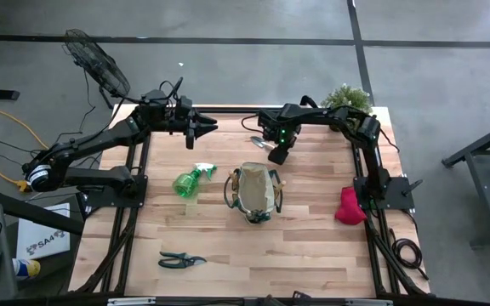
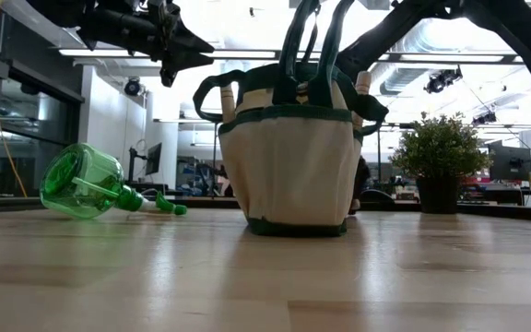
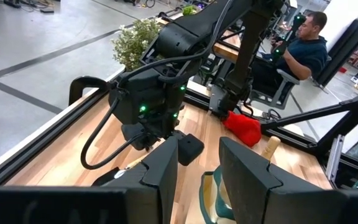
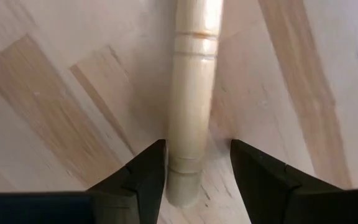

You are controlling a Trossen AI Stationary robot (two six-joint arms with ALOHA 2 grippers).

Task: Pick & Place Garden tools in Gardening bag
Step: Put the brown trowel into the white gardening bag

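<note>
Pale wood handle of a garden tool point(image 4: 190, 106) lay on the desk point(image 1: 313, 255) at the far edge, just behind the gardening bag point(image 1: 254, 194). Your right end effector point(image 4: 197, 162) sat low over it, fingers apart on either side of the handle, not clamped. Your left end effector point(image 1: 204, 127) hung above the far left of the desk, fingers apart, holding nothing. The bag stood upright mid-desk with wooden handles poking out of its side pockets. Green spray bottle point(image 1: 190, 181) lay on its side just left of the bag. Green-handled pruners point(image 1: 180, 260) lay near the front edge, red glove point(image 1: 350, 206) at the right edge by the arm base. Potted plant point(image 1: 345, 98) stood at the far right corner, close to your right arm. A person point(image 3: 303, 46) sat beyond the desk. A white box point(image 1: 42, 240) on the floor at left bore dark lettering I couldn't read for sure.
</note>
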